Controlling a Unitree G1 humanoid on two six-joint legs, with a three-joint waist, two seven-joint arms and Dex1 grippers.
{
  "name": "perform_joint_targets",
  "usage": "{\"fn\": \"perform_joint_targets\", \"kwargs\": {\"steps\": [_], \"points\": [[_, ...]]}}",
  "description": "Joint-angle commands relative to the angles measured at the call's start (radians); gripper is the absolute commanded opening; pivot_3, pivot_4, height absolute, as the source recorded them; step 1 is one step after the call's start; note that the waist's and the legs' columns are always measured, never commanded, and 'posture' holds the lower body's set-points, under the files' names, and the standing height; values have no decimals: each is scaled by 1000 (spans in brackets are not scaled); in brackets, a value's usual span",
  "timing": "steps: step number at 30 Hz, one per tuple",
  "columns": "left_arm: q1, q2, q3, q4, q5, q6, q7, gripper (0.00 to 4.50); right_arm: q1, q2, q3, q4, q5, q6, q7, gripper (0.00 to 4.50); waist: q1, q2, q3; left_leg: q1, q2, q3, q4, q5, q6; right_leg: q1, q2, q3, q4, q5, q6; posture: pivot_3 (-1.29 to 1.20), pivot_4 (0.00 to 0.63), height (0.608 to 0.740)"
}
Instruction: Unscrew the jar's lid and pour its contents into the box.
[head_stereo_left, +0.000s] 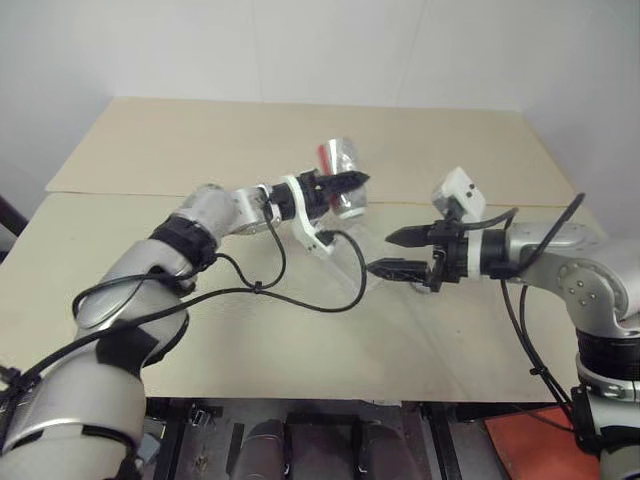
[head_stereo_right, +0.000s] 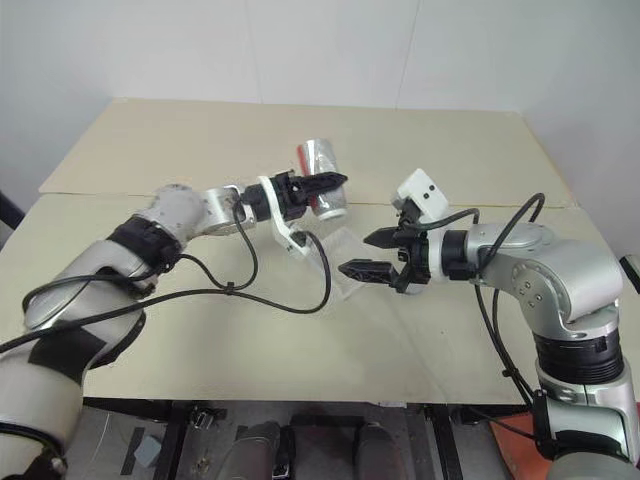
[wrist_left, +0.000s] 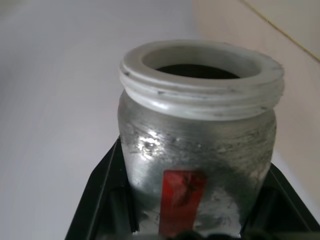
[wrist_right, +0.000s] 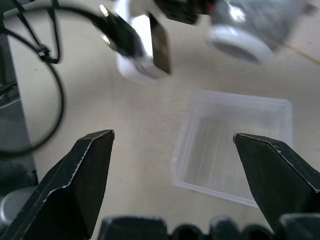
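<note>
Now uncapped, small silver jar with red label sits clamped in left gripper | right gripper gapes empty over shallow clear plastic box mid-table | light, slick, likely stiff; grip mid-body

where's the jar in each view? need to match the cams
Left eye view: jar above centre, held over the table by the left gripper.
Right eye view: jar just above centre, in the same grip.
Left wrist view: jar close up, mouth open, red mark on its side.
Right wrist view: jar at the upper edge, blurred.
Shared landmark: the box, on the table below the jar.
</note>
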Motion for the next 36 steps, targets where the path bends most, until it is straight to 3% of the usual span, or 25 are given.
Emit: {"fn": "perform_joint_targets", "kwargs": {"steps": [1, 14, 18, 23, 25, 26, 29, 32, 36], "points": [[-59, -44, -91, 69, 99, 50, 154, 1930, -32, -14, -12, -15, 16, 14, -7, 4452, 0, 0, 0, -1, 0, 1, 0, 0, 0, -1, 0, 0, 0, 0, 0, 0, 150, 740], [-82, -92, -128, 167, 78, 97, 213, 1930, -4, -13, -27, -46, 39, 12, -38, 4452, -2, 0, 0, -6, 0, 2, 3, 1, -1, -7, -1, 1, 5, 0, 0, 0, 150, 740], [-60, -73, -34, 181, -72, -18, 133, 1930, 24, -24, -7, -55, -15, -83, -32, 4452, -2, 0, 0, -6, 0, 1, 3, 1, -1, -7, -1, 1, 5, 0, 0, 0, 150, 740], [32, 2, 238, 162, -479, -187, -243, 1930, 64, -42, -47, -54, -46, -199, 2, 4452, -15, 0, 0, -5, 0, 1, 4, 2, -3, -8, -2, 1, 5, 0, 0, 0, 150, 740], [153, -16, 482, 63, -916, -19, -678, 1930, 63, -52, -59, -28, -56, -230, 12, 4452, -18, 1, -1, -5, 0, 2, 4, 3, -5, -8, -2, 1, 6, 0, 0, 0, 150, 740], [208, -35, 585, -24, -1092, 147, -851, 1930, 65, -55, -60, -21, -63, -243, 13, 4452, -19, 1, -1, -4, 0, 3, 4, 4, -6, -8, -2, 1, 7, 0, 0, 0, 150, 740], [326, -76, 786, -315, -1397, 670, -1054, 1930, 74, -51, -57, -15, -67, -257, 12, 4452, -28, 1, -1, -5, 2, 2, 8, 5, -9, -7, -2, 1, 8, 0, 0, 0, 150, 740], [441, -120, 916, -574, -1512, 1033, -989, 1930, 82, -40, -43, -22, -71, -263, 11, 4452, -34, 1, -1, -6, 1, -5, 10, 4, -6, -7, -1, 2, 9, 0, 1, 0, 150, 740], [564, -137, 958, -758, -1481, 1103, -903, 1930, 79, -31, -42, -17, -67, -266, 13, 4452, -35, 1, -1, -3, 0, -9, 11, 2, -3, -1, 0, 1, 7, 0, 2, 0, 150, 740]]}}
